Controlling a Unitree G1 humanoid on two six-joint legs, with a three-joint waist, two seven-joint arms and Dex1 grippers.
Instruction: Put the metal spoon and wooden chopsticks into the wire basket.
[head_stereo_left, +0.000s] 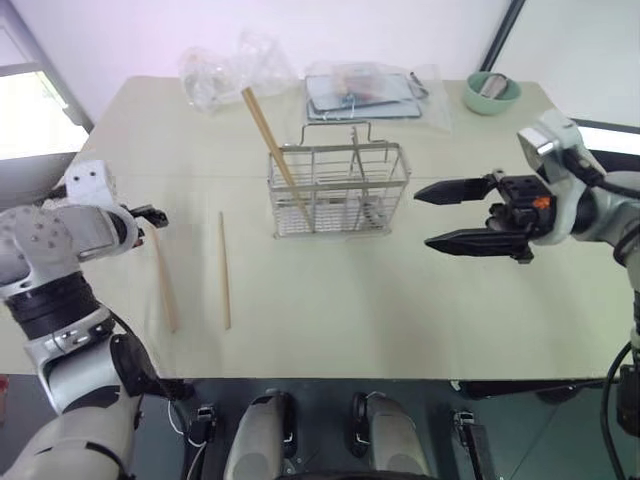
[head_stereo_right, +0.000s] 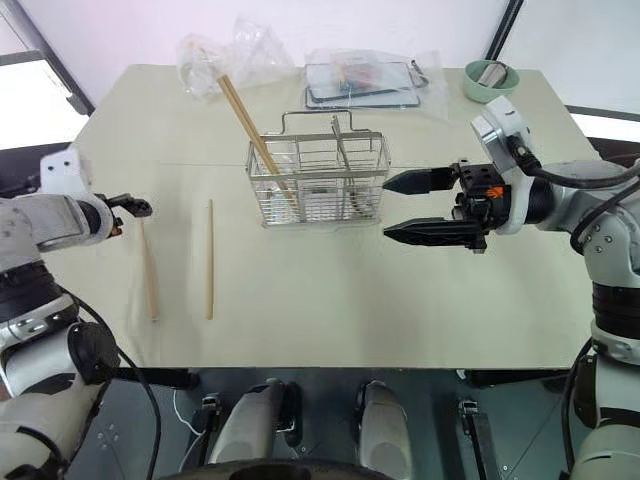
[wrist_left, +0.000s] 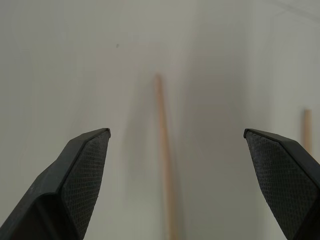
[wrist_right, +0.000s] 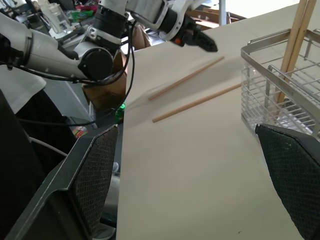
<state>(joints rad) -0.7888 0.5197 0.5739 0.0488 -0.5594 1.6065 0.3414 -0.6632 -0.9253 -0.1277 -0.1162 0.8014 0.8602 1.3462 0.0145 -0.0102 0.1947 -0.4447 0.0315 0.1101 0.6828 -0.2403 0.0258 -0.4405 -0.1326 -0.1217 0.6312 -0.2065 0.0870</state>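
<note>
The wire basket (head_stereo_left: 338, 190) stands mid-table. Two wooden chopsticks (head_stereo_left: 270, 140) lean in its left end. A slim grey shaft (head_stereo_left: 355, 150) rises in its middle, apparently the metal spoon's handle. Two more chopsticks lie flat to the left: one (head_stereo_left: 225, 270) nearer the basket, one (head_stereo_left: 165, 280) further out. My left gripper (head_stereo_left: 155, 215) hovers open just above the far end of the outer chopstick (wrist_left: 162, 150), which runs between its fingers. My right gripper (head_stereo_left: 424, 218) is open and empty, level, pointing at the basket's right end from a short way off.
A pale green bowl (head_stereo_left: 491, 92) sits at the far right corner. Crumpled clear plastic bags (head_stereo_left: 225, 70) and a bagged flat tray (head_stereo_left: 365, 92) lie along the far edge. The table's front edge (head_stereo_left: 300, 375) runs close below the flat chopsticks.
</note>
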